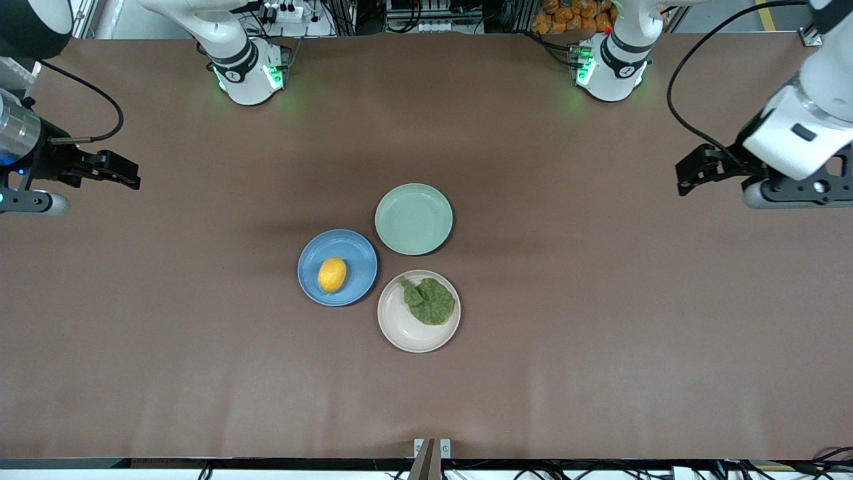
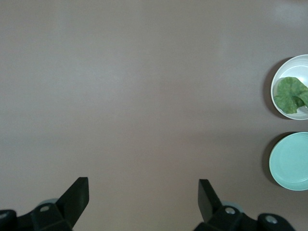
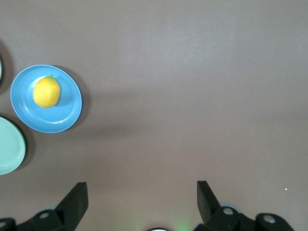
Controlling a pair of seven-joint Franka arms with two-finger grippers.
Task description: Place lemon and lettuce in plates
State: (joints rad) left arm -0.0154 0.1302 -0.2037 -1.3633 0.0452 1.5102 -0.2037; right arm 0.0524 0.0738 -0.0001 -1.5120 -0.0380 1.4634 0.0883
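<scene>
Front view shows the lemon (image 1: 332, 275) on the blue plate (image 1: 356, 248) and the lettuce (image 1: 428, 301) on the cream plate (image 1: 408, 330), both beside the mint plate (image 1: 413, 219). Left gripper (image 2: 143, 192) and right gripper (image 3: 142, 195) wait over bare bench (image 1: 600, 333) well apart from it, jaws wide and empty, so the task looks finished.

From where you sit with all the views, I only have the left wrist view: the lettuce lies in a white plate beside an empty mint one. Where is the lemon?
Observer: The lemon lies in the blue plate, which your view lacks.
Operator: Where does that plate sit?
Observer: Beside the cream-white plate, toward the right arm's end of the table.
Operator: And the right gripper?
Observer: The right gripper is open and empty over bare table at its own end.
Operator: Mine?
Observer: The left gripper is open too, over the table's other end.
</scene>
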